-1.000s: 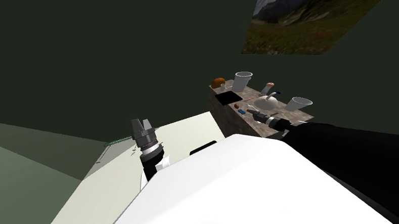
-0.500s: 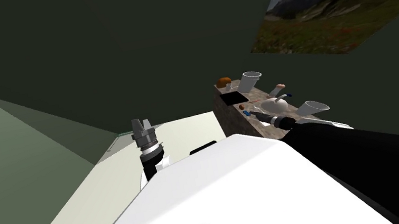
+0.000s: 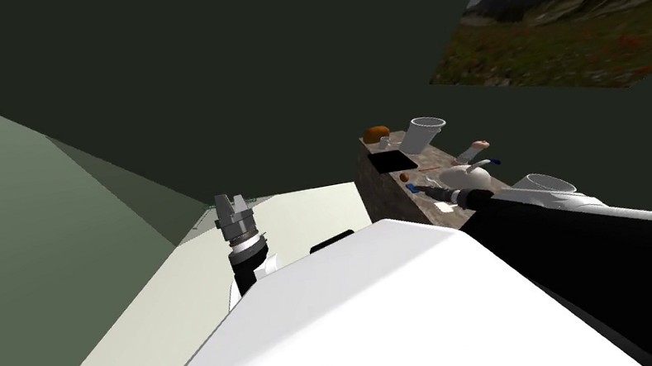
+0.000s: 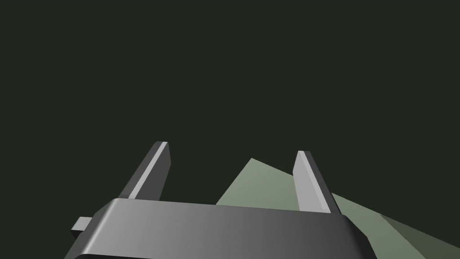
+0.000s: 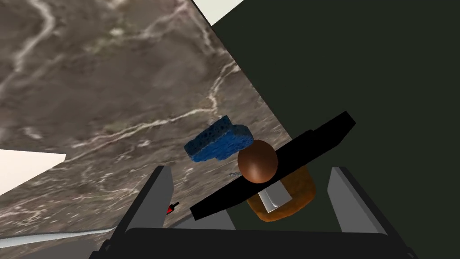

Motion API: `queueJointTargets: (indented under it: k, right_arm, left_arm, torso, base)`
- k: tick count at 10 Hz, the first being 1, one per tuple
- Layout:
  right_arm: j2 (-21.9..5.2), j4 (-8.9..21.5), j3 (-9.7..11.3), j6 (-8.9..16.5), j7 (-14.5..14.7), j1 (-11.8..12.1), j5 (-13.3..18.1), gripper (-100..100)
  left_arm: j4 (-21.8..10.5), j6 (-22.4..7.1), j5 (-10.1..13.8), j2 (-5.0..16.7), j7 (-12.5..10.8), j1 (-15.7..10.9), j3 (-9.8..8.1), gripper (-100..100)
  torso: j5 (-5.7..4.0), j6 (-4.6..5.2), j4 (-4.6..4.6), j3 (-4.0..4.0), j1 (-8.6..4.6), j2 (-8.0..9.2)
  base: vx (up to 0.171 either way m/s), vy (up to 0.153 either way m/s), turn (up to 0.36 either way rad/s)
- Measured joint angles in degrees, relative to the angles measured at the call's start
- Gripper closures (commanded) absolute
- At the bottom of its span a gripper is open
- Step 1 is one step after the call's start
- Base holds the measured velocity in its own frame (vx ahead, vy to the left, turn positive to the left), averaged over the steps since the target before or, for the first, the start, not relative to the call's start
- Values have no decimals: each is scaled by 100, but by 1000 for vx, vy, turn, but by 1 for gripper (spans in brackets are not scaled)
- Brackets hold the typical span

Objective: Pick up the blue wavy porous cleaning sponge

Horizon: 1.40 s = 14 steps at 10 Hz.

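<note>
1. Counter point(image 5: 90, 81), marbled brown and grey, spreads beneath my right claw. In the head view it stands to my right, against a dark wall.
2. Landscape picture point(image 3: 587, 4) of hills and grass hangs on that wall above the counter.
3. Left claw point(image 4: 231, 148) is raised in front of me on the left, well apart from the counter. Its two fingers stand wide with nothing between them.
4. Right claw point(image 5: 250, 169) hovers low over the counter, fingers spread wide and gripping nothing.
5. Black flat slab point(image 5: 314, 139) lies on the counter near its far end, with an orange-brown lump point(image 5: 296, 198) beyond it.
6. Far white cup point(image 3: 425, 134) stands by that lump. Near white cup point(image 3: 547, 183) stands close to my right forearm.
7. Blue sponge point(image 5: 218, 140), porous and wavy-edged, lies flat on the counter just ahead of my right claw. It sits in line with the gap between the fingers, and neither finger touches it.
8. Brown ball point(image 5: 257, 164) sits just beside the sponge and overlaps one corner of it in the right wrist view.
9. Small red thing point(image 5: 170, 208) lies near one right finger, too small to tell what it is.
</note>
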<state>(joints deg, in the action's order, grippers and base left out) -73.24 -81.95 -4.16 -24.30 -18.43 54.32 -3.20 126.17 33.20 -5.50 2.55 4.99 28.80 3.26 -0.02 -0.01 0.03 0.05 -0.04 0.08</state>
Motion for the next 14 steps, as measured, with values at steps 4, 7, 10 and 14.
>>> queueJointTargets:
  k: [4,7,10,14]
  right_arm:
    - [-630,373,396,245,102,95,221,-100]
    - [-1011,454,632,499,209,266,383,-100]
    - [-1214,494,852,677,320,361,524,-100]
    - [-1125,617,818,484,569,516,354,-100]
  left_arm:
    - [0,0,0,0,0,0,0,0]
    - [0,0,0,0,0,0,0,0]
    - [0,0,0,0,0,1,-1,0]
    - [0,0,0,1,0,4,-1,0]
  torso:
    - [-2,3,2,4,-8,6]
    - [-1,1,2,5,-2,8]
    - [-2,6,2,3,-3,5]
    - [-1,11,-10,-28,1,-52]
  base:
    - [-52,-19,278]
    - [-61,-11,256]
    - [-37,-8,157]
    - [84,1,-40]
